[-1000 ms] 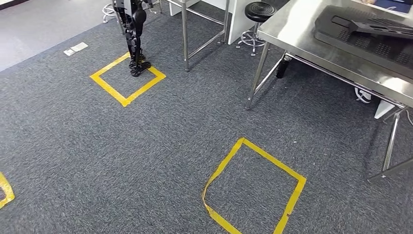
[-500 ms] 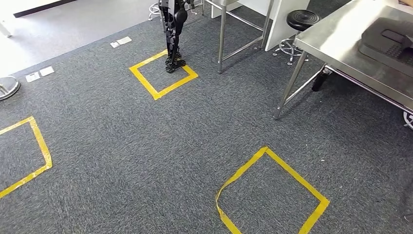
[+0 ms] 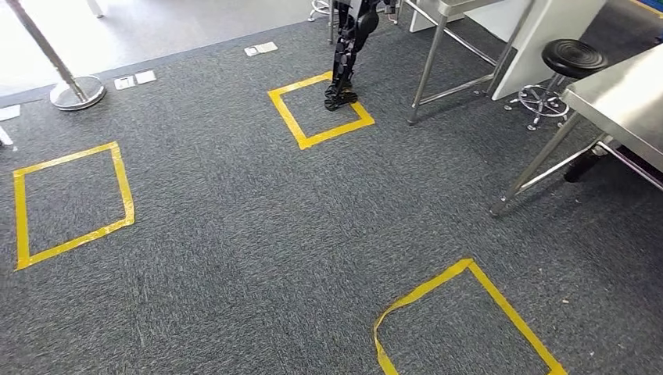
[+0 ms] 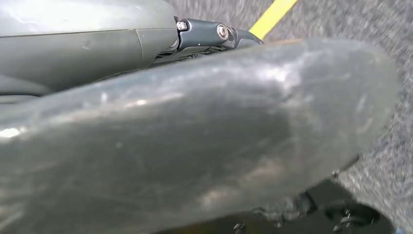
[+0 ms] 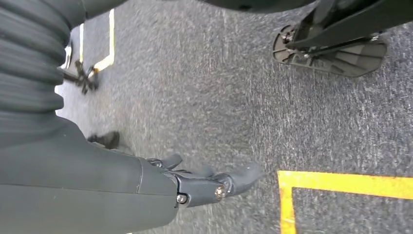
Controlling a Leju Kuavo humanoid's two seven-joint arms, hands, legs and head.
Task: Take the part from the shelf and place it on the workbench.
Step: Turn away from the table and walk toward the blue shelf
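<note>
A large, smooth grey thumb (image 4: 204, 141) of the left hand (image 4: 160, 117) is seen blurred across the left wrist view. Darker fingers (image 4: 214, 34) are seen beside it, above grey carpet (image 4: 384, 161) marked with a strip of yellow tape (image 4: 272, 17). Nothing is seen held.

The workbench (image 3: 624, 100) is a steel table with a shiny, flat top and thin metal legs. It stands upright on the grey carpet (image 3: 234, 234), at the right edge of the head view, where only one corner of it is seen. Slanted bars join its front leg under the top.
</note>
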